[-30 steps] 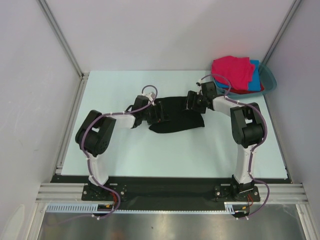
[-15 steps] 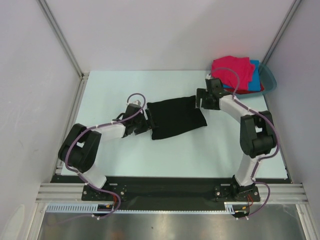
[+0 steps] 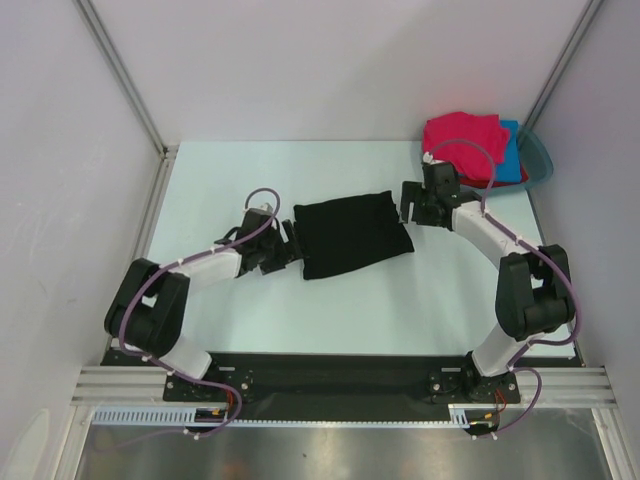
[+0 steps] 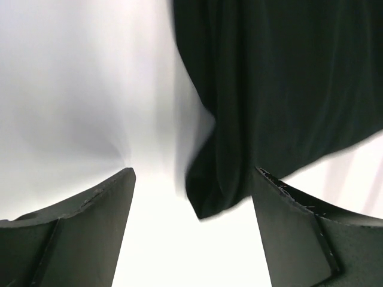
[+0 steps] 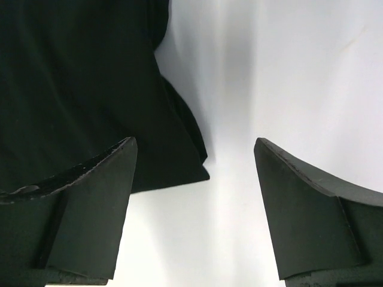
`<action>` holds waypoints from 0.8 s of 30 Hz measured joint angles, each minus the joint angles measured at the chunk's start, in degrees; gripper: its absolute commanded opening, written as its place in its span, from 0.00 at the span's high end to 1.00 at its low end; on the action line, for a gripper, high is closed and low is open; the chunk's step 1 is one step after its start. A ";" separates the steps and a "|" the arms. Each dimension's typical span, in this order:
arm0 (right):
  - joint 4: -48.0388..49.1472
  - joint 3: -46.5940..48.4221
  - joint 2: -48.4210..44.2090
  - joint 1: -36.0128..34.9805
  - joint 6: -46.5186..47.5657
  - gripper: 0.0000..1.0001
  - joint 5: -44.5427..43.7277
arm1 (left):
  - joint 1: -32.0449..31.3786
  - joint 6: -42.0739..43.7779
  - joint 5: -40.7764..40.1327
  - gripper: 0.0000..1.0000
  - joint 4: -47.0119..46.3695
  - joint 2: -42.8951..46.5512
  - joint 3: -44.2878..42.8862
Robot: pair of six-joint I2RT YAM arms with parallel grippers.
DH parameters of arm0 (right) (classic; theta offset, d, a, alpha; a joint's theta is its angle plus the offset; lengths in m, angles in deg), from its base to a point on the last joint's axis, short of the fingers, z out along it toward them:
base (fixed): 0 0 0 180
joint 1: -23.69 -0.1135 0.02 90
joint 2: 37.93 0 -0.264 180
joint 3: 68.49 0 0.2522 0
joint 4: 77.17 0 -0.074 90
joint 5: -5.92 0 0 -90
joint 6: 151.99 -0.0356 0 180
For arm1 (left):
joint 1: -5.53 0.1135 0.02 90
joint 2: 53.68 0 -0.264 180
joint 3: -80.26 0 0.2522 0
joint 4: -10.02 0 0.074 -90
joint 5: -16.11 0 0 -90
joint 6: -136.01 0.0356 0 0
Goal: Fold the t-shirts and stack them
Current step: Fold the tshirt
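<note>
Arms [image 3: 215,262] stretch low, left claw [image 3: 289,243] and right claw [image 3: 407,205] (both gaping, empty) flanking the folded black t-shirt [image 3: 352,235].

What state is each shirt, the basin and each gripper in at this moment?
black t-shirt: folded, flat on the table, between the grippers.
pink t-shirt: on top of the pile in the teal basin.
blue t-shirt: under the pink one, partly covered.
red t-shirt: lowest in the pile, only an edge shows.
teal basin: upright, holding three shirts.
left gripper: open, empty, beside the black shirt's left edge.
right gripper: open, empty, at its right edge.
</note>
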 measured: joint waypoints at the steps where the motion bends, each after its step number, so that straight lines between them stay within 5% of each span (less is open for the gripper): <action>1: -0.04 -0.68 0.00 0.00 -0.11 0.16 0.59 | -0.70 -0.24 0.35 0.17 -0.04 1.16 1.09; 17: 4.04 -5.11 5.16 1.51 -2.27 0.20 10.95 | -5.90 -4.68 3.21 0.16 -2.84 5.77 6.71; 20: 5.01 -5.22 7.34 1.75 -2.73 0.30 12.72 | -5.95 -4.68 3.52 0.17 -3.50 4.59 6.29; 24: 5.66 -5.64 8.15 1.92 -3.41 0.64 14.40 | -5.97 -4.68 4.07 0.16 -4.00 3.13 6.03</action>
